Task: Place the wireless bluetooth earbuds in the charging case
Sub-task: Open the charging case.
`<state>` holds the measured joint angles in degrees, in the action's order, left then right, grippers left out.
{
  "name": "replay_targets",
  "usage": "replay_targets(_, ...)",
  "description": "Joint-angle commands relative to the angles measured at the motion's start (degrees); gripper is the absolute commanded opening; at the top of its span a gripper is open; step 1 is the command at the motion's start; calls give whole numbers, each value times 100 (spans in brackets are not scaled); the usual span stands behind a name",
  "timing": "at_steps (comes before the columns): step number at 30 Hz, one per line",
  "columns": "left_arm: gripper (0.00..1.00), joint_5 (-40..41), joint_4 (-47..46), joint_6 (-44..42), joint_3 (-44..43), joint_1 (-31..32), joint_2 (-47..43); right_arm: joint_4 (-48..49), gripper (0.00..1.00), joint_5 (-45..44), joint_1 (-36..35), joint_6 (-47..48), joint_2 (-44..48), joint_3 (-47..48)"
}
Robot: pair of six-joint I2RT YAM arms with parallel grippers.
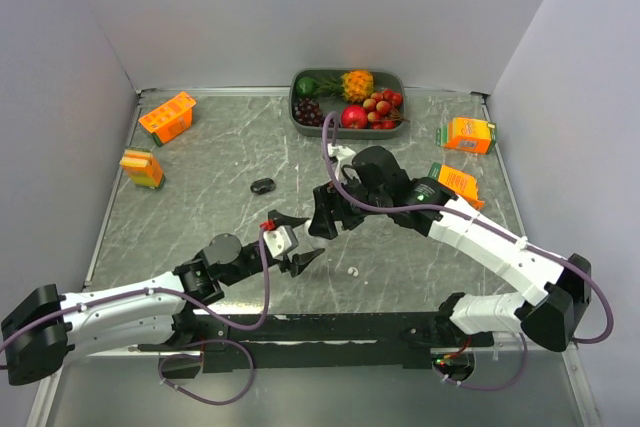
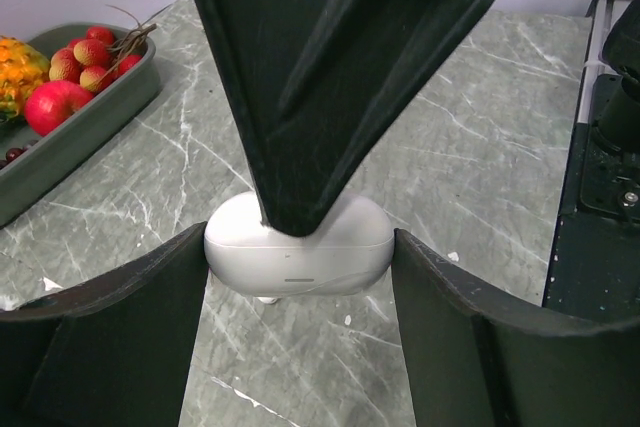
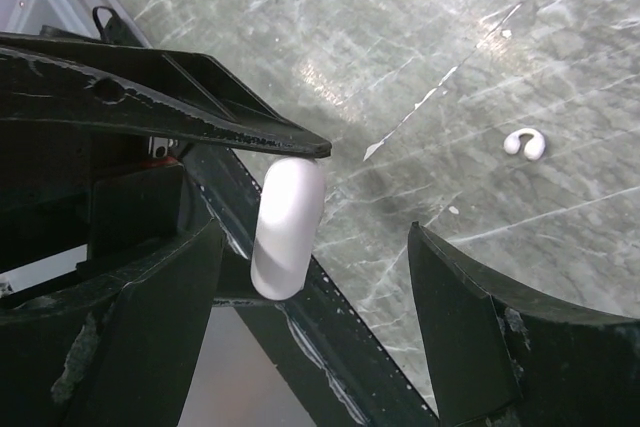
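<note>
A white charging case [image 2: 298, 257], lid closed, is clamped at its two ends between my left gripper's [image 2: 300, 259] fingers, well above the table. In the right wrist view the case [image 3: 288, 227] shows edge-on. My right gripper [image 3: 315, 232] is open around it, and one of its fingers [image 2: 330, 77] touches the top of the lid. In the top view both grippers, left [image 1: 304, 239] and right [image 1: 322, 217], meet at the table's middle. A small white curled piece [image 3: 525, 143], perhaps an earbud, lies on the table [image 1: 353, 271]. No black buds are discernible.
A small black oval object [image 1: 262, 186] lies left of the grippers. A green tray [image 1: 300, 119] of fruit stands at the back. Orange cartons lie at the left [image 1: 167, 117], [image 1: 142, 168] and the right [image 1: 468, 134], [image 1: 458, 182]. A black rail [image 1: 330, 327] runs along the near edge.
</note>
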<state>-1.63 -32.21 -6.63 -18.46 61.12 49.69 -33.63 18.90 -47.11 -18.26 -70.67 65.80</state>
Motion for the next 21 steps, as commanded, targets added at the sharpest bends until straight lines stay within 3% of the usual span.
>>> replay_targets(1, 1, 75, -154, -110, -307, 75, -91, -12, 81, 211, -44, 95, -104, 231)
replay_targets(21, 1, 145, 65, -224, -299, 172, -311, -144, 81, -114, 9, 16, 150, 170)
